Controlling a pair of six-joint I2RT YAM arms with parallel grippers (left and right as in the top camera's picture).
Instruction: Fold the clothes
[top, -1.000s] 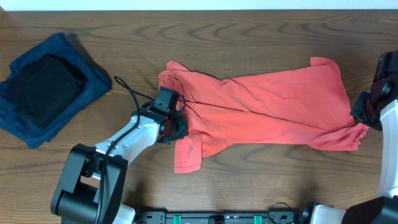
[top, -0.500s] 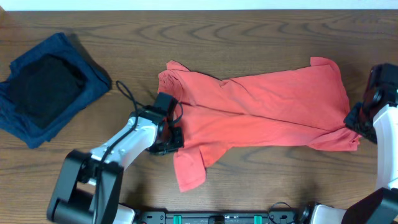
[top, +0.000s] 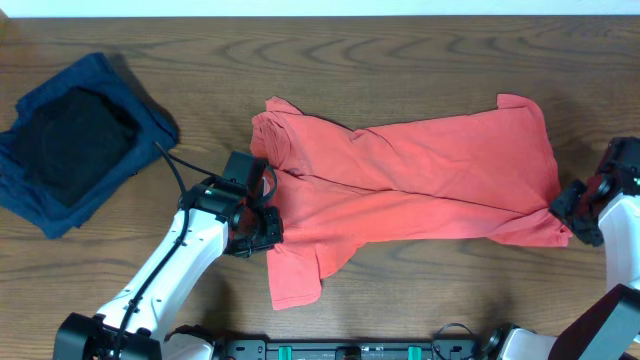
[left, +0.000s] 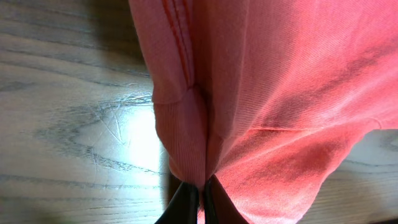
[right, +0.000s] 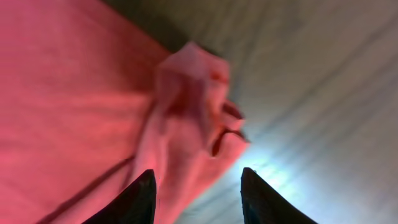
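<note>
The left gripper (top: 264, 228) was pinched shut on a fold of the coral-red T-shirt (top: 420, 175). In the left wrist view its two dark fingertips (left: 186, 202) met with a ridge of fabric squeezed between them. This was at the shirt's left side, where a sleeve (top: 295, 272) spread toward the near table edge. The right gripper (top: 578, 208) sat at the opposite end of the shirt with its fingers (right: 134, 199) set wide apart — a bunched corner (right: 193, 99) of red cloth lay just ahead of them, not gripped. The T-shirt lay rumpled and stretched lengthwise across the middle of the wooden table (top: 400, 60). Well apart at the far left, a black garment (top: 78, 140) rested on a folded navy-blue garment (top: 150, 125).
</note>
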